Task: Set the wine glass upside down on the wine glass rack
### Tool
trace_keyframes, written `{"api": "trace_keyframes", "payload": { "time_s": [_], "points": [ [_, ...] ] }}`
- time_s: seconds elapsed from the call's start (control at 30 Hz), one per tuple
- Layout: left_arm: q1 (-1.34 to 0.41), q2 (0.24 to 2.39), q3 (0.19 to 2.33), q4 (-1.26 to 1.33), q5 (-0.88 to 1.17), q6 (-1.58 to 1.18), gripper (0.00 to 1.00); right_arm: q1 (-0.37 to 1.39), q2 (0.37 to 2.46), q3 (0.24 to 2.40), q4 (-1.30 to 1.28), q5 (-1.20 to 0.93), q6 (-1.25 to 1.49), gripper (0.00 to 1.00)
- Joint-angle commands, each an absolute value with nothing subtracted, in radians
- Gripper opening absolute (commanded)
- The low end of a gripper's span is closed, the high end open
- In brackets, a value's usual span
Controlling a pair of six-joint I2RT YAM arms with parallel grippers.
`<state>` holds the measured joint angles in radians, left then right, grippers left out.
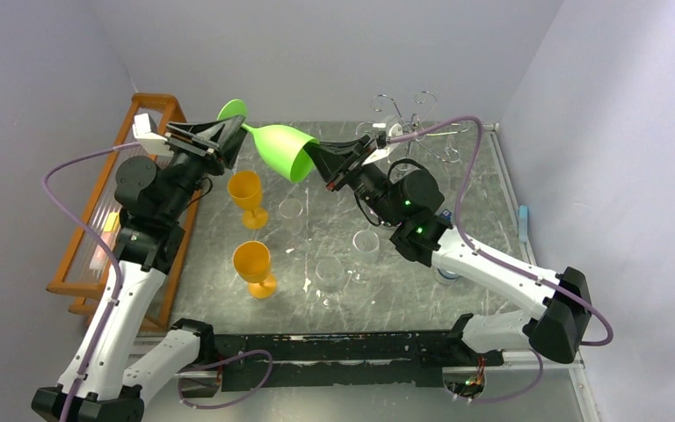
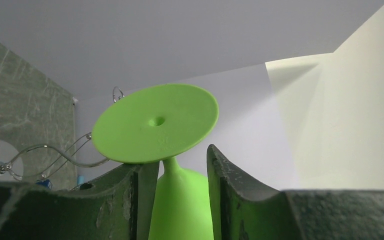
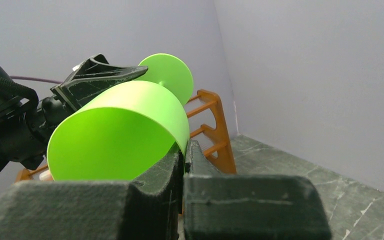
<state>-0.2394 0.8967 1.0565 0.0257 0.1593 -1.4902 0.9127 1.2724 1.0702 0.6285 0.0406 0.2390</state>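
A green plastic wine glass [image 1: 281,149] hangs on its side in the air above the back of the table, foot to the left, bowl mouth to the right. My right gripper [image 1: 321,163] is shut on the bowl's rim [image 3: 182,140], one finger inside and one outside. My left gripper [image 1: 233,132] is open, its jaws standing apart on either side of the stem [image 2: 171,165] just below the foot [image 2: 155,122]. The chrome wire wine glass rack [image 1: 409,123] stands at the back right, behind the right arm; its curled arms show in the left wrist view [image 2: 45,155].
An orange wooden slatted rack [image 1: 154,110] runs along the left edge and shows in the right wrist view [image 3: 215,125]. Two orange goblets [image 1: 248,195] [image 1: 255,264] stand left of centre. Clear glasses [image 1: 366,243] [image 1: 330,274] stand mid-table.
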Motion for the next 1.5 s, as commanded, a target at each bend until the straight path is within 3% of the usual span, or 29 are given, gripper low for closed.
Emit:
{"api": "trace_keyframes", "payload": {
  "time_s": [0.0, 0.27, 0.33, 0.47, 0.53, 0.57, 0.6, 0.67, 0.73, 0.8, 1.13, 1.47],
  "points": [
    [-0.247, 0.893, 1.094, 0.099, 0.150, -1.503, 0.45, 0.924, 1.280, 1.065, 0.696, 0.004, 0.259, 0.00],
    [-0.269, 0.960, 1.111, 0.036, 0.208, -1.537, 0.48, 0.924, 1.306, 1.064, 0.726, -0.065, 0.236, 0.00],
    [-0.273, 0.971, 1.094, 0.073, 0.229, -1.557, 0.39, 0.925, 1.311, 1.067, 0.720, -0.075, 0.225, 0.00],
    [-0.281, 0.983, 1.073, 0.103, 0.232, -1.562, 0.06, 0.925, 1.312, 1.071, 0.693, -0.069, 0.218, 0.00],
    [-0.280, 0.979, 1.068, 0.112, 0.211, -1.547, 0.05, 0.924, 1.305, 1.069, 0.665, -0.068, 0.222, 0.00],
    [-0.281, 0.976, 1.063, 0.119, 0.201, -1.535, 0.05, 0.924, 1.299, 1.066, 0.651, -0.066, 0.222, 0.08],
    [-0.280, 0.973, 1.059, 0.132, 0.180, -1.517, 0.05, 0.925, 1.290, 1.057, 0.638, -0.064, 0.222, 0.28],
    [-0.281, 0.971, 1.054, 0.151, 0.147, -1.469, 0.05, 0.924, 1.262, 1.039, 0.596, -0.057, 0.216, 0.54],
    [-0.281, 0.975, 1.055, 0.170, 0.134, -1.404, 0.05, 0.924, 1.224, 1.018, 0.535, -0.049, 0.211, 0.69],
    [-0.279, 0.983, 1.064, 0.196, 0.129, -1.322, 0.05, 0.923, 1.186, 1.009, 0.447, -0.040, 0.189, 0.75],
    [-0.278, 1.036, 1.182, 0.200, 0.204, -0.731, 0.05, 0.923, 1.075, 1.143, 0.049, -0.003, 0.209, 0.80],
    [-0.279, 1.000, 1.069, 0.373, 0.474, -0.232, 0.05, 0.923, 1.187, 1.372, 0.034, 0.020, 0.705, 0.75]
  ]
}}
